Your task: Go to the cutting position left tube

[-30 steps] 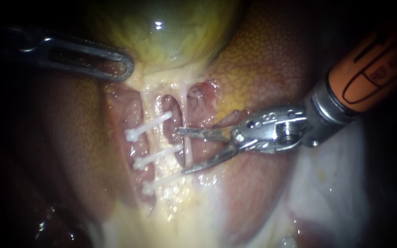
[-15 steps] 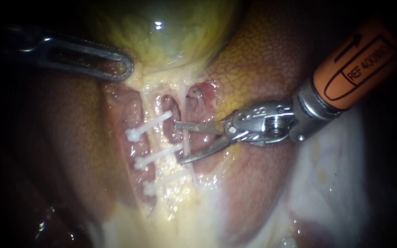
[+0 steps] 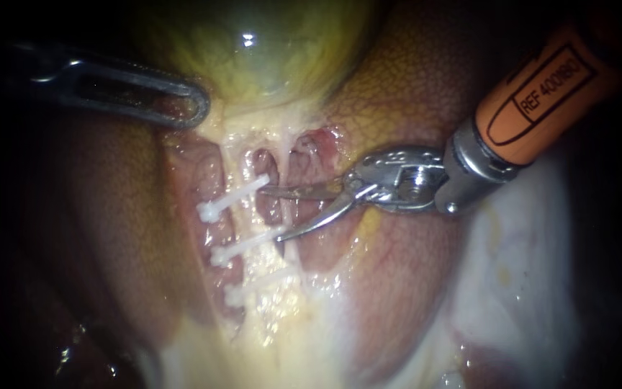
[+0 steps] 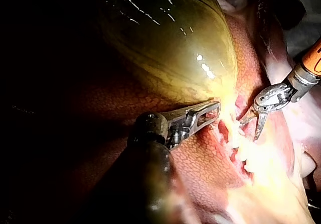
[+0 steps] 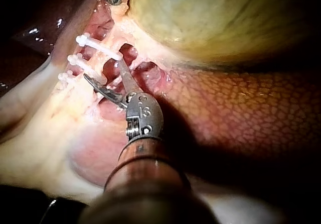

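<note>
Right instrument [image 3: 271, 214], jaws gaping, tips just short of the left tube [image 3: 244, 218] between the upper 2 of its 3 clips [image 3: 230, 199], approach nearly done, straddling it remains; left instrument [image 3: 196, 108] jaws clamp the gallbladder [image 3: 253, 57] neck.

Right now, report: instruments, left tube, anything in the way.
Right instrument: end effector open, tips near left tube between upper two clips. Right tube lies between blades. Left instrument at gallbladder base.

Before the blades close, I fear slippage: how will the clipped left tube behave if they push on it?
The left tube looks thin and pale, so it probably bends aside. Its wet sheen suggests it may slide on the right instrument's open jaws. The three clips may stiffen it somewhat.
</note>
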You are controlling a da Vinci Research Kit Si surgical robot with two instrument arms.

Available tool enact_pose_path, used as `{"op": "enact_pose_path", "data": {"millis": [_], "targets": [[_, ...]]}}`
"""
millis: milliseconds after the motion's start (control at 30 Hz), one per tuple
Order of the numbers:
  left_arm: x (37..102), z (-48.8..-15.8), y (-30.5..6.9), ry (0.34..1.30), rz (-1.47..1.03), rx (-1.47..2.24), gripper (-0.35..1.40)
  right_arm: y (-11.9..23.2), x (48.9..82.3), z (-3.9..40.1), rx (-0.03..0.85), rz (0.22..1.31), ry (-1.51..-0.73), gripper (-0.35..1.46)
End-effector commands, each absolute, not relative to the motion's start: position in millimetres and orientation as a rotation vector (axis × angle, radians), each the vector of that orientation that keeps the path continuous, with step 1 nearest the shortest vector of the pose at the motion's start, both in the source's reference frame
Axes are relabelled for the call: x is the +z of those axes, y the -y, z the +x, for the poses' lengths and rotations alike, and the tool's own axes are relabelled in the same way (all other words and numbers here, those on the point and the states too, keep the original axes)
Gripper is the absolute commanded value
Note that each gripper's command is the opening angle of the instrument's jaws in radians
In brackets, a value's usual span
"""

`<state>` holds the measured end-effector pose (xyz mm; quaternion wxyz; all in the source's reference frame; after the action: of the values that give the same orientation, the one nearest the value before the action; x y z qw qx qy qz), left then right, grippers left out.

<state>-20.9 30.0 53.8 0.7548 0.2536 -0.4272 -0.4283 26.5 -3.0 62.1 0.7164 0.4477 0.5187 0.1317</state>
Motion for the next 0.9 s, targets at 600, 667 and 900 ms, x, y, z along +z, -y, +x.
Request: {"op": "enact_pose_path", "data": {"millis": [600, 667, 900], "targets": [[53.9, -20.9, -30.0, 0.931, 0.552, -0.935, -0.35, 4.7, 60.0, 31.1, 0.193, 1.098, -1.296, 1.12], [53.9, -20.9, -30.0, 0.932, 0.552, -0.935, -0.35, 4.7, 60.0, 31.5, 0.199, 1.100, -1.311, 1.12], [53.9, -20.9, -30.0, 0.932, 0.552, -0.935, -0.35, 4.7, 59.9, 32.7, 0.216, 1.107, -1.357, 1.12]]}}
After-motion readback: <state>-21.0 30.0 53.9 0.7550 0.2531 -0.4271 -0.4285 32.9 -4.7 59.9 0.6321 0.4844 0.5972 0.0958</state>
